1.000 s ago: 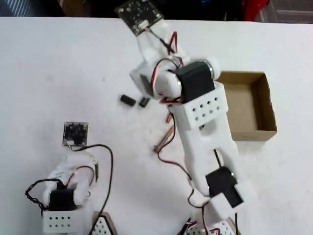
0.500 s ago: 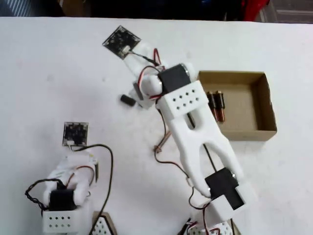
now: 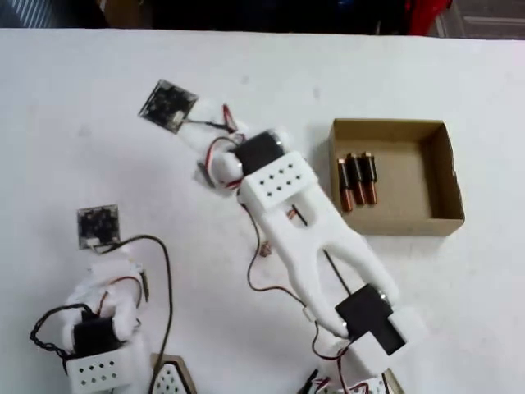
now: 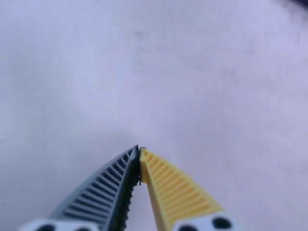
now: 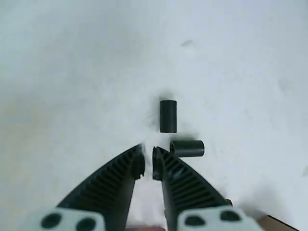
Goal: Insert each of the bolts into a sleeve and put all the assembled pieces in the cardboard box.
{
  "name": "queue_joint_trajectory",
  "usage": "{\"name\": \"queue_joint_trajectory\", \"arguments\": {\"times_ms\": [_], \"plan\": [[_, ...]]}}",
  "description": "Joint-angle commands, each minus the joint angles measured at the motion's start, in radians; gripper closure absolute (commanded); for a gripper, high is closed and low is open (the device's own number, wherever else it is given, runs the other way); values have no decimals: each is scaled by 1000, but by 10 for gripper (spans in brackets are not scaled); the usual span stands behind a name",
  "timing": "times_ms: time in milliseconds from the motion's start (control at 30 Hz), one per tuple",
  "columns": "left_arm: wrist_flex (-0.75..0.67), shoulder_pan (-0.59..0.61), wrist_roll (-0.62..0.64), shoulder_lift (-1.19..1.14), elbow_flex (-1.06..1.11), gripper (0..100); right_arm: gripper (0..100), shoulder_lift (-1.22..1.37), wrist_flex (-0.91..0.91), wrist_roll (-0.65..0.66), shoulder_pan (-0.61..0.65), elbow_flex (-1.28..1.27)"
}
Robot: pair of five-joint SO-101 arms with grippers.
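Two short black sleeves lie on the white table just beyond my right gripper (image 5: 148, 162), one (image 5: 168, 115) farther off and one (image 5: 187, 148) close beside the fingertips. Only a narrow slit separates the jaws, and they hold nothing. In the high view the right arm (image 3: 303, 238) stretches from the near edge to the table's middle left, hiding the sleeves. The cardboard box (image 3: 439, 176) at the right holds three assembled copper-and-black pieces (image 3: 357, 179) along its left wall. My left gripper (image 4: 139, 153) is shut and empty over bare table.
The left arm (image 3: 98, 328) sits folded at the near left corner. A thin copper-coloured end (image 3: 263, 249) peeks out beside the right arm's link. White table stretches free at the far left and behind the box.
The right arm has swung left, away from the box, uncovering the three pieces inside and now covering the sleeves. The left arm has shifted slightly left.
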State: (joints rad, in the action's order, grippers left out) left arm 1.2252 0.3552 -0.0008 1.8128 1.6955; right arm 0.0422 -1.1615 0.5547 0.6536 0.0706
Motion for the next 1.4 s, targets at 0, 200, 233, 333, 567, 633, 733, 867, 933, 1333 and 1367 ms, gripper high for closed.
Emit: {"name": "queue_joint_trajectory", "arguments": {"times_ms": [0,200,233,333,567,633,733,867,933,1333,1367], "plan": [[29,51,-8,8,-2,976,922,2,61,11,15,0],[41,53,-9,8,-2,977,838,102,96,17,16,0],[43,53,-9,8,-2,977,845,116,113,17,16,0],[43,53,-9,8,-2,977,861,156,147,17,16,0],[43,53,-9,8,-2,977,858,248,200,11,8,0],[43,53,-9,8,-2,977,858,271,205,11,10,0],[43,53,-9,8,-2,977,858,298,237,11,8,0],[43,53,-9,8,-2,977,854,338,289,12,-15,0],[43,53,-9,8,-2,977,825,358,303,11,-27,0],[44,53,-9,8,-2,977,774,383,352,18,-33,-6],[44,53,-9,8,-2,977,776,384,355,17,-33,-6]]}}
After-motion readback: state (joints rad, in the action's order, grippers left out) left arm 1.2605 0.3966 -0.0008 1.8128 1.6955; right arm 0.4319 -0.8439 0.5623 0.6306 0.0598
